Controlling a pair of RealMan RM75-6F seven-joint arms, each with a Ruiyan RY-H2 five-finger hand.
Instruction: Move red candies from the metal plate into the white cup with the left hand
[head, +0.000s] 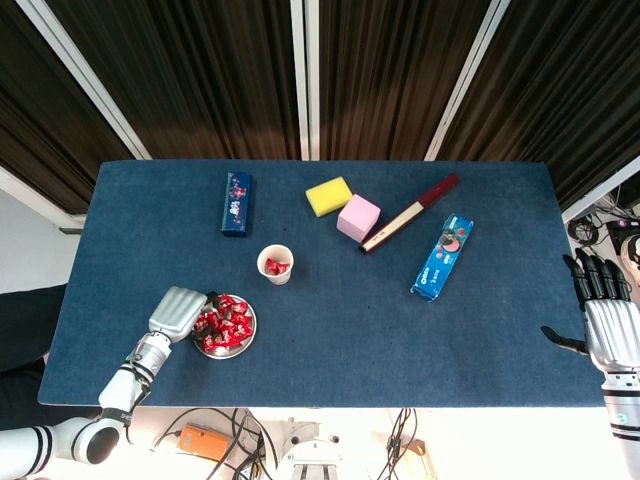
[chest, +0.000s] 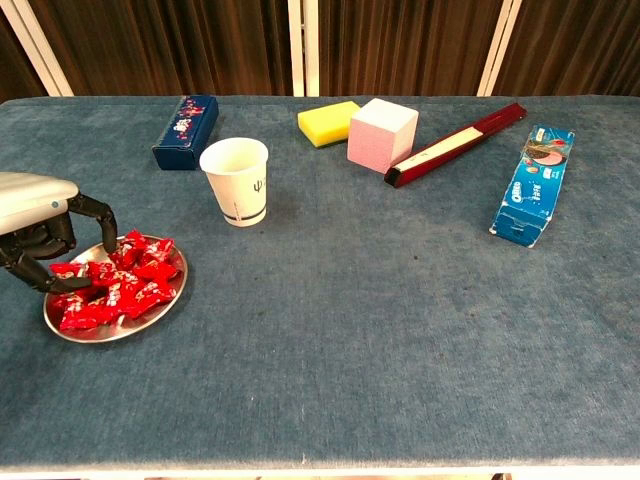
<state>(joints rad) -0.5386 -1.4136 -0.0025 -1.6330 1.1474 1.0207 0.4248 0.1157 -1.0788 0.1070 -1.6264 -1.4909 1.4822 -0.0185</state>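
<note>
Blue desk (chest: 400, 320): left hand (chest: 40, 225), fingers (chest: 100, 215) curled into red candies (chest: 115, 285), grasp unconfirmed, may tip the metal plate (chest: 110, 330), spilling candies short of the white cup (chest: 236, 180) at 1 o'clock.

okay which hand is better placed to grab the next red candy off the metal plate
The left hand: its fingers reach into the red candies on the metal plate. The right hand sits off the table's far right edge.

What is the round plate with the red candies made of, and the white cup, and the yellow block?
The round metal plate looks like shiny steel: its rim gleams silver. The white cup seems to be thin matte paper with a rolled lip. The yellow block may be foam or sponge, since it looks dull and soft-edged, but that is unsure.
</note>
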